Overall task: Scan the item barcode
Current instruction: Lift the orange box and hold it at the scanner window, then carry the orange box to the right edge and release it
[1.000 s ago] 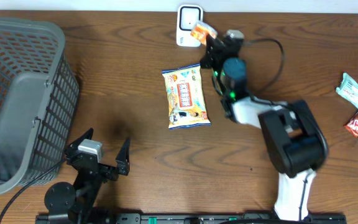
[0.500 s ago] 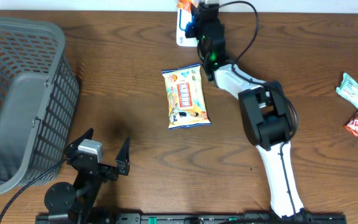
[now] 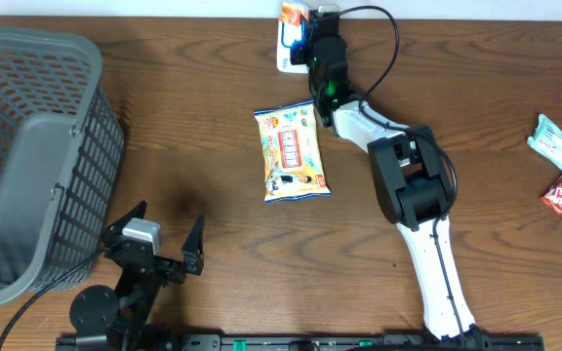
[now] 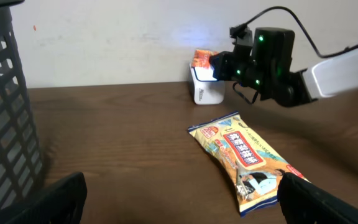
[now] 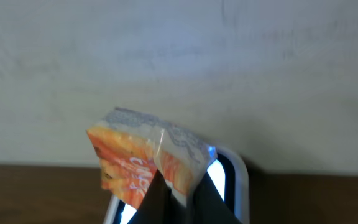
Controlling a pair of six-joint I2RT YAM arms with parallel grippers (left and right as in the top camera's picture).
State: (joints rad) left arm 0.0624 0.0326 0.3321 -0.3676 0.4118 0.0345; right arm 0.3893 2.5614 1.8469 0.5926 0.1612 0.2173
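Right gripper (image 3: 303,26): overhead view; clamped tight on the orange packet (image 3: 292,11), arm stretched to the far edge of the table (image 3: 193,107).
Orange packet: held over the top of the scanner (image 3: 284,60); contact between the two cannot be made out from above.
Scanner: white, at the far table edge, partly covered by the gripper.
Left gripper (image 3: 162,232): jaws spread wide, nothing between them, at the near edge just beside the basket (image 3: 84,200).
Yellow snack bag (image 3: 292,153): flat on the table, near the right arm, apart from the scanner.
Wrapped snacks (image 3: 557,139): three, grouped at the right edge, well apart from both arms.
Left wrist view: own fingertips (image 4: 61,196) in the two lower corners, far apart; yellow snack bag lies between and beyond them; packet sits at the scanner's top, right gripper holding it from the right.
Right wrist view: dark fingers (image 5: 151,210) pinch the packet's lower edge; packet tilted, in front of the scanner's blue-lit face; pale wall (image 5: 179,56) behind.
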